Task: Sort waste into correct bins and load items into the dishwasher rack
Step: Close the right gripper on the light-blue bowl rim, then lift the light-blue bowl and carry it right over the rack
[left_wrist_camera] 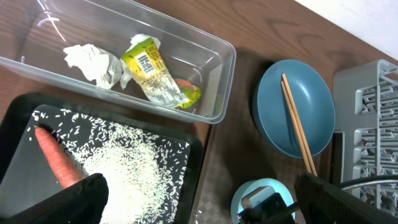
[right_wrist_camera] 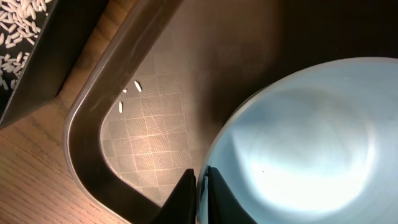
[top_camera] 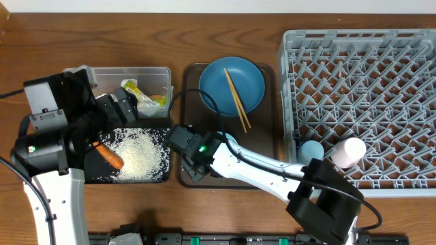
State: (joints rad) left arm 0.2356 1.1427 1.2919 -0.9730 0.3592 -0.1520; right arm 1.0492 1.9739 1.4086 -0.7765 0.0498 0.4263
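Note:
My right gripper [right_wrist_camera: 200,177] is shut on the rim of the white-blue bowl [right_wrist_camera: 311,143], which rests on the brown serving tray [right_wrist_camera: 155,112]. In the overhead view the gripper [top_camera: 191,153] hides the bowl. My left gripper [left_wrist_camera: 205,208] is open and empty above the black tray [left_wrist_camera: 112,109], which holds the carrot [left_wrist_camera: 56,162] and rice [left_wrist_camera: 124,180]. The bowl also shows in the left wrist view [left_wrist_camera: 249,193]. The clear tub [left_wrist_camera: 186,34] holds crumpled paper [left_wrist_camera: 93,62] and the wrapper [left_wrist_camera: 155,71]. Two chopsticks [top_camera: 236,102] lie on the blue plate [top_camera: 214,82].
The grey rack [top_camera: 361,82] at the right holds a light blue cup [top_camera: 312,148] and a pale pink cup [top_camera: 347,151] at its front left. A few rice grains [right_wrist_camera: 127,96] lie on the serving tray [top_camera: 266,129]. My left arm's body [top_camera: 61,116] overhangs the black tray.

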